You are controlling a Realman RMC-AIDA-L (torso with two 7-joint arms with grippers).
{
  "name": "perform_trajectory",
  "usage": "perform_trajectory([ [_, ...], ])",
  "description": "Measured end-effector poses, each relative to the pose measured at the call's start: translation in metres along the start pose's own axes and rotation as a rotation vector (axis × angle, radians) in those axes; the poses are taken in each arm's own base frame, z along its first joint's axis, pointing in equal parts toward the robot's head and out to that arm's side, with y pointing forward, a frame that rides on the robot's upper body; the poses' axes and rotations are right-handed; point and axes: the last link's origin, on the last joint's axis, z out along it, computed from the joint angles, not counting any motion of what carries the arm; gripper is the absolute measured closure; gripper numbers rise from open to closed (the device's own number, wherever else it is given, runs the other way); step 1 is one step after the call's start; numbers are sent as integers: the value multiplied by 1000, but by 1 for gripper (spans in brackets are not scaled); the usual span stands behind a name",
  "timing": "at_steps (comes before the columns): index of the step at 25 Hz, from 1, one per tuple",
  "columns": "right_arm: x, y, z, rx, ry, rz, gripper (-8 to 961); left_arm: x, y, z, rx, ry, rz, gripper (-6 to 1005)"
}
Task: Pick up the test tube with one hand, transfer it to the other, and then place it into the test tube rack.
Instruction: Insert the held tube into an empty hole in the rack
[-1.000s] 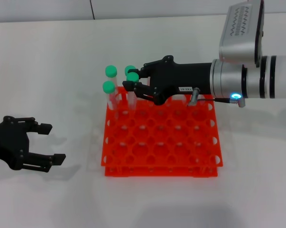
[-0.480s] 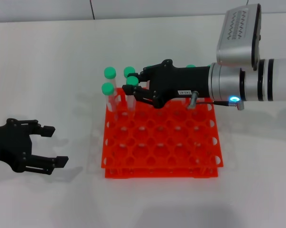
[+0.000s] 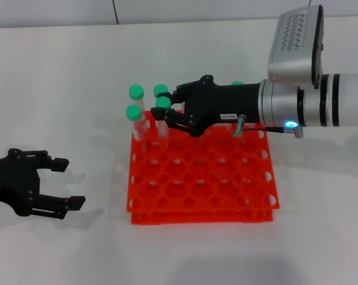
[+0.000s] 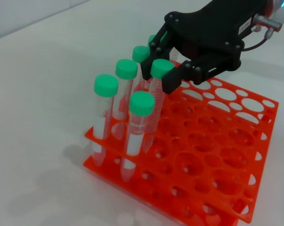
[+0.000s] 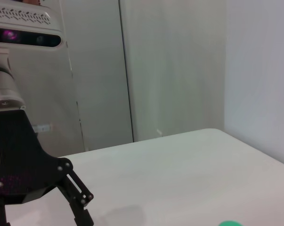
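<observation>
The orange-red test tube rack (image 3: 202,199) lies in the middle of the white table. My right gripper (image 3: 165,104), black with a white label and a blue wrist light, reaches over the rack's back left corner. It is shut on a green-capped test tube (image 3: 163,101) that stands upright among the holes there. In the left wrist view the same gripper (image 4: 163,67) clasps that tube (image 4: 161,68) just under its cap, above the rack (image 4: 217,181). My left gripper (image 3: 63,181) hangs open and empty above the table, left of the rack.
Three other green-capped tubes stand in the rack's back left holes (image 3: 135,92) (image 3: 132,112) (image 3: 161,89). Another green cap (image 3: 238,84) peeks from behind my right wrist. Most of the rack's holes hold nothing.
My right gripper has barely moved with the tube. My left gripper held still.
</observation>
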Motion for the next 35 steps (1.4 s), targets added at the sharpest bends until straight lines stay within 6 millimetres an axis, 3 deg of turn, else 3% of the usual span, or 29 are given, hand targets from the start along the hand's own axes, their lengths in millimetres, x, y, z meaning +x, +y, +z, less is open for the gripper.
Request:
perform_trajectory([
  [29,-1,1,-1,-16,-1,-3,687,3,-1,2,-4,-11,9,106],
  [35,-5,5,-3,-46,-14,-16,540,3,-1,1,-6,-11,10,106],
])
